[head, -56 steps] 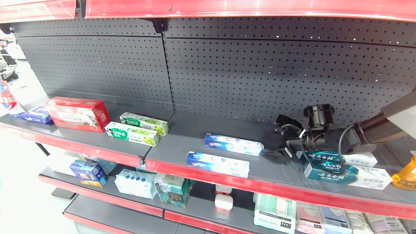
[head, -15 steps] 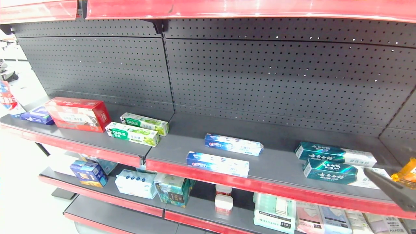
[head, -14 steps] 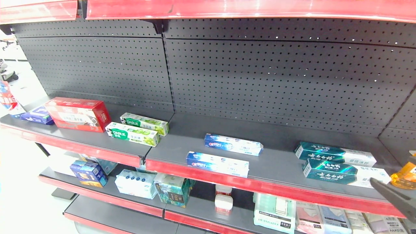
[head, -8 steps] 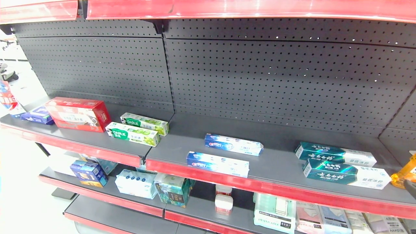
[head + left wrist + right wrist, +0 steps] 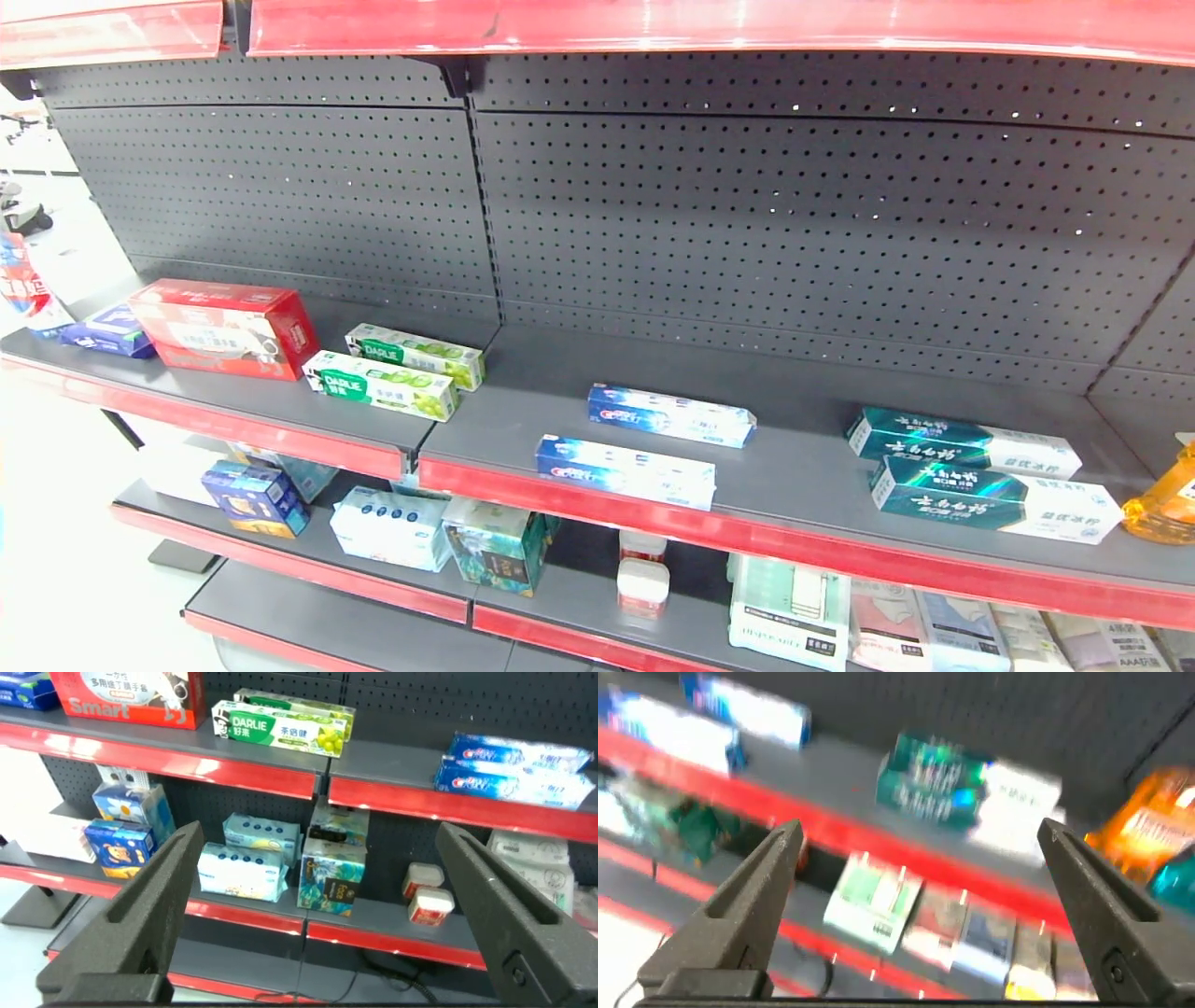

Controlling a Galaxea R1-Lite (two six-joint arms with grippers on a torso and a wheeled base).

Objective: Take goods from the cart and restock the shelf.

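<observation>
Teal toothpaste box [image 5: 990,499] flat at shelf [image 5: 803,467] front, twin [image 5: 962,441] just behind

The right gripper [image 5: 920,835] (fingers spread, empty) has pulled back from the teal toothpaste boxes [image 5: 943,499], up and rightward.

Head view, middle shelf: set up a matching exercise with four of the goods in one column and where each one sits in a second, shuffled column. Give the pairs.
Things:
1. red box
2. green toothpaste boxes
3. teal toothpaste boxes
4. orange bottle

Places on the shelf:
A. at the right edge of the view
B. just left of the joint between the two shelf sections
C. beside the dark blue pack, towards the left end
D. between the blue-and-white toothpaste boxes and the orange bottle

Pairs: 1-C, 2-B, 3-D, 4-A
</observation>
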